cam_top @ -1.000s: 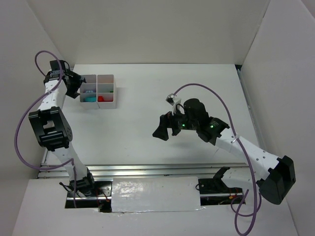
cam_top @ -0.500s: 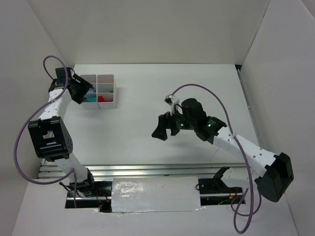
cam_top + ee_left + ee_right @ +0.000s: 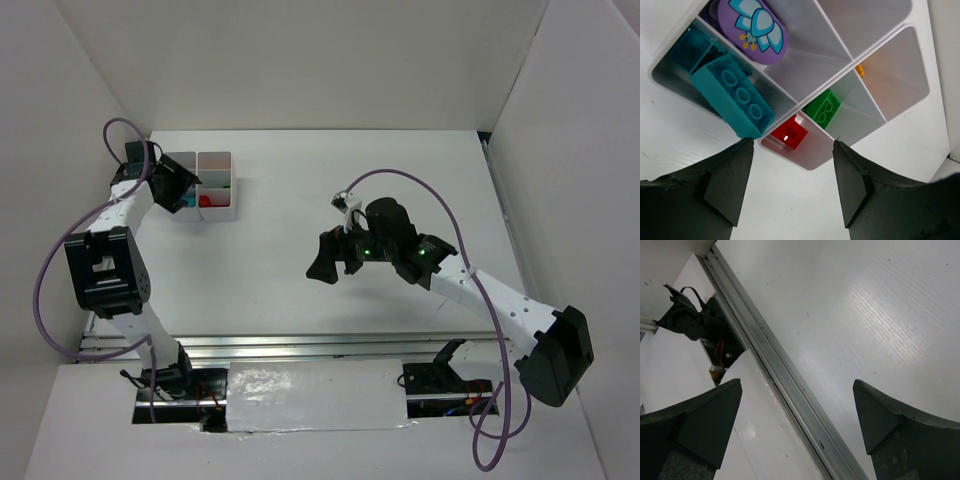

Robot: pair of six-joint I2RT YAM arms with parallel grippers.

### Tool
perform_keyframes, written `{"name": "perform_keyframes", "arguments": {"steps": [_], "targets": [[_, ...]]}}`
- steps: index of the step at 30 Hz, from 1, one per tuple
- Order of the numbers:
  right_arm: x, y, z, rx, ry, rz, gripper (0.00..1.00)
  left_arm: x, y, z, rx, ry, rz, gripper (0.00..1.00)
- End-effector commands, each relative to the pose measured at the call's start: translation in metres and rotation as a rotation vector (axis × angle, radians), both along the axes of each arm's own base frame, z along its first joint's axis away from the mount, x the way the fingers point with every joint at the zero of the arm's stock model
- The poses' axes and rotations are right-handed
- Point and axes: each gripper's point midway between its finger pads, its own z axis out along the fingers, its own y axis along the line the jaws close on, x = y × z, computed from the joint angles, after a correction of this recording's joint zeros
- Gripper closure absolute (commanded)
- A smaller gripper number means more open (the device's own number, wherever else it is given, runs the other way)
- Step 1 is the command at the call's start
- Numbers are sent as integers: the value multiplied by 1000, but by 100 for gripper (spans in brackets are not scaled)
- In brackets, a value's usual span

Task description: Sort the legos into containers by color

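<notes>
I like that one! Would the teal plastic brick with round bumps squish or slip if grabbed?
Probably not squish: the teal plastic brick looks hard and sharp-edged. Its smooth sides might slip. It looks propped on another teal piece, so a push could tip it.

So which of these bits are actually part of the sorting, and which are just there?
Part of the job: white tray, teal bricks, purple oval, red brick, green brick, orange piece, left gripper, right gripper.
Just there: purple cables, metal rail.
</notes>
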Motion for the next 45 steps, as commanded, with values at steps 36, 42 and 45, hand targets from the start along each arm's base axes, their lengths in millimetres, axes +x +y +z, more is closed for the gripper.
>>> {"name": "perform_keyframes", "arguments": {"steps": [36,42,45], "targets": [[3,5,22,28,-52,25,0,18,6,5,-28,-81,10,19],[3,4,23,24,-60,24,0,25,11,-2,-20,-62,26,20],[3,5,24,22,-61,27,0,24,14,-6,-5,-52,33,19]]}}
